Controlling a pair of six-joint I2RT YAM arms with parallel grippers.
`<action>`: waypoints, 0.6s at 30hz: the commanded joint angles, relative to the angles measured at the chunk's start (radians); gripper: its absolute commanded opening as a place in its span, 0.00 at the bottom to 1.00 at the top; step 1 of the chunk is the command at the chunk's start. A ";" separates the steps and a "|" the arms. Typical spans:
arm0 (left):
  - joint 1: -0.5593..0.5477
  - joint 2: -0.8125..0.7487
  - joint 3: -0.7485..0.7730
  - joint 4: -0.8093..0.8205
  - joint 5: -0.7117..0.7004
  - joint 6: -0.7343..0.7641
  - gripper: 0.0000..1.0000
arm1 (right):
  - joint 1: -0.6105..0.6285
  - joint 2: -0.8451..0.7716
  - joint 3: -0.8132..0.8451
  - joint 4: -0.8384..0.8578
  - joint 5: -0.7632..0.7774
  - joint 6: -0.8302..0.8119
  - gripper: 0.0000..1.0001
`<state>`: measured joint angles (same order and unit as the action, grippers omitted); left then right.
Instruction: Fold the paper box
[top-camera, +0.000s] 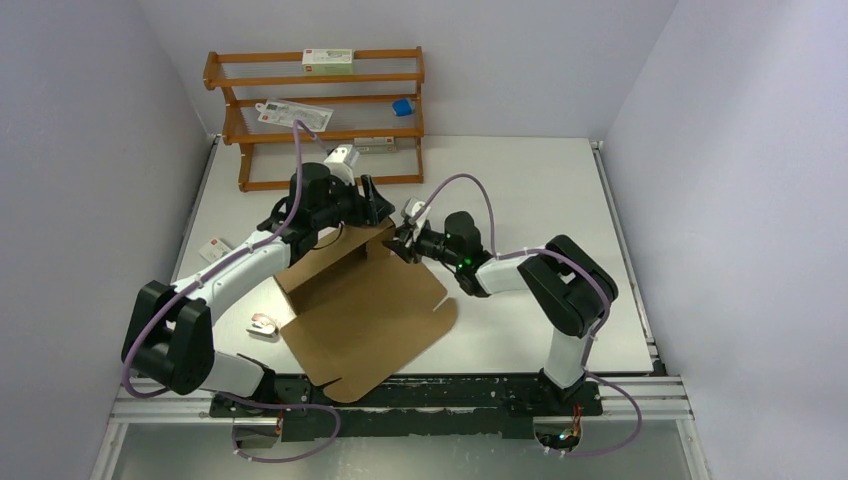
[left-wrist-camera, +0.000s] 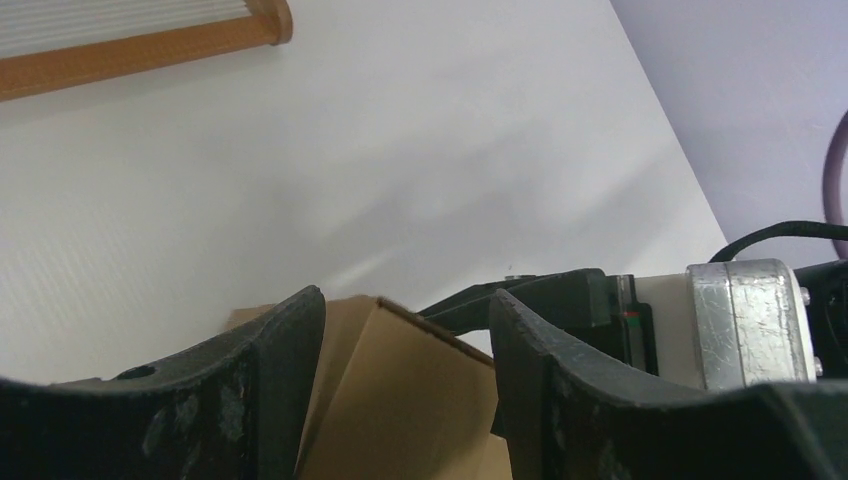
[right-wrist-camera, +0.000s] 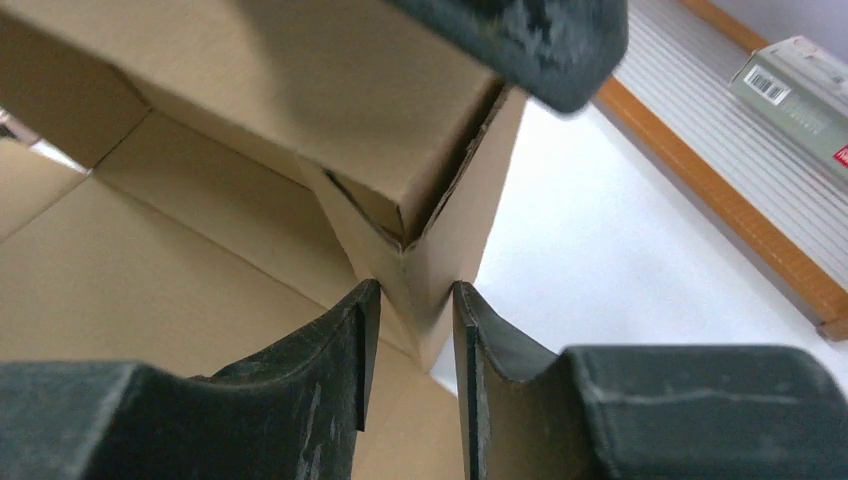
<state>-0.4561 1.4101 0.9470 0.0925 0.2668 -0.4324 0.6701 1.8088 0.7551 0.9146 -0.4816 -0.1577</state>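
The plain brown corrugated cardboard paper box (top-camera: 365, 310) is found in the middle of the white table (top-camera: 530, 190). Its large base panel lies flat toward the arms and its far edge is raised into a folded-over wall. The step in hand is judged to be the forming of that wall's right-hand corner. The right gripper (right-wrist-camera: 415, 292) is seen pinching the upright corner, one finger on the inner side and one on the outer, with cardboard filling the narrow gap between them. The left gripper (left-wrist-camera: 407, 305) is held spread wide over the top of the same wall. One of its black fingers (right-wrist-camera: 520, 40) rests on the folded panel, and the end of the wall is held between the two. For the step to be done well, the corner should be squeezed along its scored crease rather than across the fluting. The top panel should be held down while the side flap is tucked in, and pressure should be applied gently so that the sheet is not dragged over the smooth tabletop. The board is matt, stiff and ribbed at its cut edges, with rounded die-cut corners and a small notch on its right edge. The gripper fingers are hard, scuffed black plastic. An orange-brown wooden rack (top-camera: 320, 110) is set at the back, well apart.
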 joint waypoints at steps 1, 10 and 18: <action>-0.012 0.018 -0.018 -0.009 0.081 -0.034 0.66 | 0.047 0.029 -0.005 0.226 0.114 0.013 0.35; -0.012 0.027 -0.036 0.046 0.180 -0.081 0.68 | 0.103 0.036 -0.073 0.448 0.312 0.037 0.29; -0.012 0.016 -0.027 0.050 0.230 -0.112 0.71 | 0.104 -0.042 -0.117 0.416 0.365 0.079 0.16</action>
<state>-0.4587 1.4242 0.9234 0.1532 0.4152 -0.5102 0.7654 1.8511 0.6430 1.2304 -0.1749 -0.1043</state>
